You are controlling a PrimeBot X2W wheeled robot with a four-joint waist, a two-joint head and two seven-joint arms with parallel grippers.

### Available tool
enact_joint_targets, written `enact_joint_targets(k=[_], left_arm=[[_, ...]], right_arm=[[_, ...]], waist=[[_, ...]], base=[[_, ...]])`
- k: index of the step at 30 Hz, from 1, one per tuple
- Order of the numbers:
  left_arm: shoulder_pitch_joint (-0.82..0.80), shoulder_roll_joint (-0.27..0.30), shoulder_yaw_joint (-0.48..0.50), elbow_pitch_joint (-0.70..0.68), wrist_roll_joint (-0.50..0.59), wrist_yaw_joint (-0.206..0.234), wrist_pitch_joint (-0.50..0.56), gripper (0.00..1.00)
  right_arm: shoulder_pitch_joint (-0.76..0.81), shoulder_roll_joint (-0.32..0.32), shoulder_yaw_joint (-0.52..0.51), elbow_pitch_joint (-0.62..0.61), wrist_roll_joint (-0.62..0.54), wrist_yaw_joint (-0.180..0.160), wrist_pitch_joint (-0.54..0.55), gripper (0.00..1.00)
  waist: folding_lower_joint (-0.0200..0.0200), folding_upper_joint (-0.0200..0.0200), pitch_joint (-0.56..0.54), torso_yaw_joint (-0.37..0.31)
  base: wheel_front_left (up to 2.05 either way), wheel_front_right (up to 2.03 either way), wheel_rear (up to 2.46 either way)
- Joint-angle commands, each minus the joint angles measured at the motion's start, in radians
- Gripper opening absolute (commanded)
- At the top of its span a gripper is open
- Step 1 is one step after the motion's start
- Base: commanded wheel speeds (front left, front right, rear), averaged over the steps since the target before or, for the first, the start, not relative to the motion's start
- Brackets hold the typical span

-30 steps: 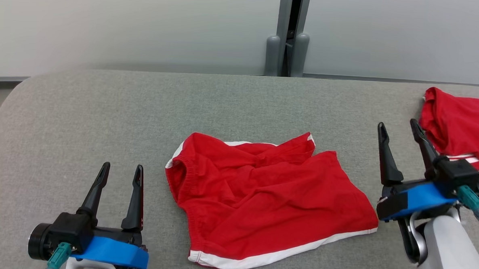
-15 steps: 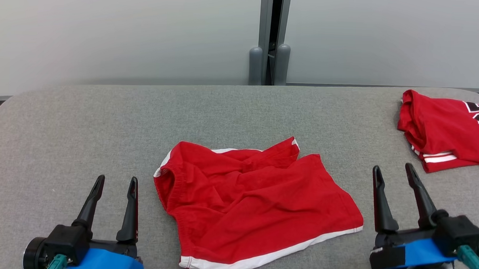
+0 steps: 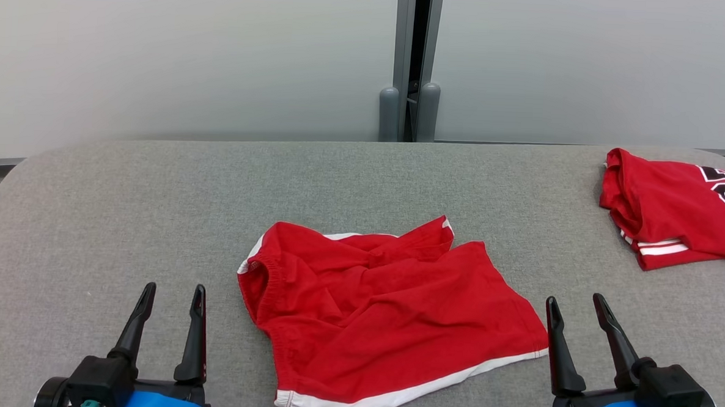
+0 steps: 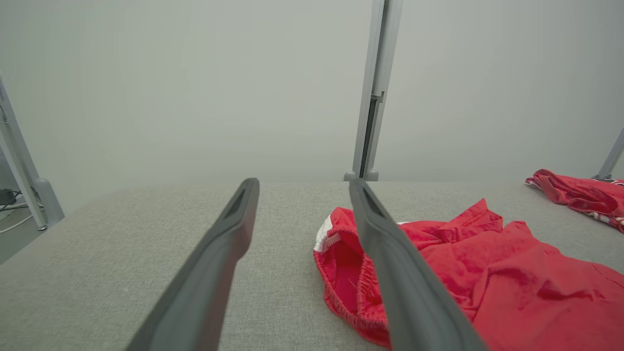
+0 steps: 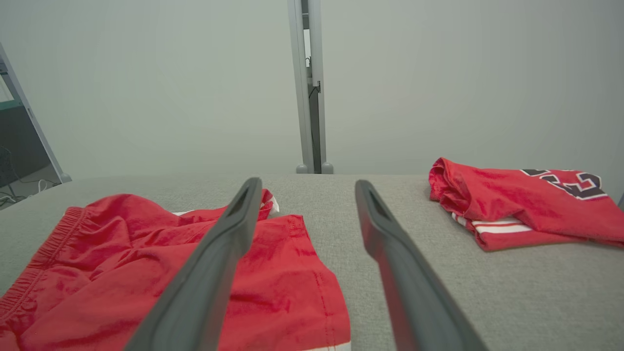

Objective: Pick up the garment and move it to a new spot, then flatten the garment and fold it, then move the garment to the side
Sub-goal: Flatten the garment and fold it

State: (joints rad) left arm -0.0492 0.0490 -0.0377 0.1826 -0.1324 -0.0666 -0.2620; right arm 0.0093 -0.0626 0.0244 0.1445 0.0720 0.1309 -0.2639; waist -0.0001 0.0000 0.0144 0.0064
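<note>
Shorts (image 3: 388,315) lie rumpled between left claw (image 3: 174,288) and right claw (image 3: 575,298), both gaping empty, bases cropped.

Bare grey tabletop (image 3: 124,205) lay open to the left of the rumpled red shorts (image 3: 388,315) and between them and the folded red jersey (image 3: 674,211) at far right, while wall panels (image 3: 191,55) closed off the far edge.
</note>
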Motion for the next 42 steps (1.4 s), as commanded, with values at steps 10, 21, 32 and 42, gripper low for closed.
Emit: enact_joint_targets(k=[10,21,32,42], left_arm=[[0.023,0.004,0.002,-0.005,-0.004,0.008,-0.004,1.0],[0.01,0.004,-0.174,0.068,-0.007,-0.034,-0.003,1.0],[0.026,0.004,-0.314,0.221,0.002,-0.059,-0.003,1.0],[-0.023,0.004,-0.382,0.315,-0.016,-0.064,-0.003,1.0]], right_arm=[[0.017,0.011,-0.007,0.011,-0.013,0.0,0.0,1.0],[-0.023,0.011,-0.096,0.145,-0.042,0.0,0.0,1.0],[-0.097,-0.004,-0.128,0.287,-0.055,0.0,0.0,1.0],[-0.179,-0.012,-0.1,0.452,-0.052,0.0,0.0,1.0]], waist=[[0.0001,0.0,-0.004,0.004],[0.0001,0.0,0.007,0.019],[0.0001,0.0,0.042,0.03],[0.0001,0.0,0.072,0.039]], base=[[0.0,0.0,0.0],[0.0,0.0,0.0],[0.0,0.0,0.0],[0.0,0.0,0.0]])
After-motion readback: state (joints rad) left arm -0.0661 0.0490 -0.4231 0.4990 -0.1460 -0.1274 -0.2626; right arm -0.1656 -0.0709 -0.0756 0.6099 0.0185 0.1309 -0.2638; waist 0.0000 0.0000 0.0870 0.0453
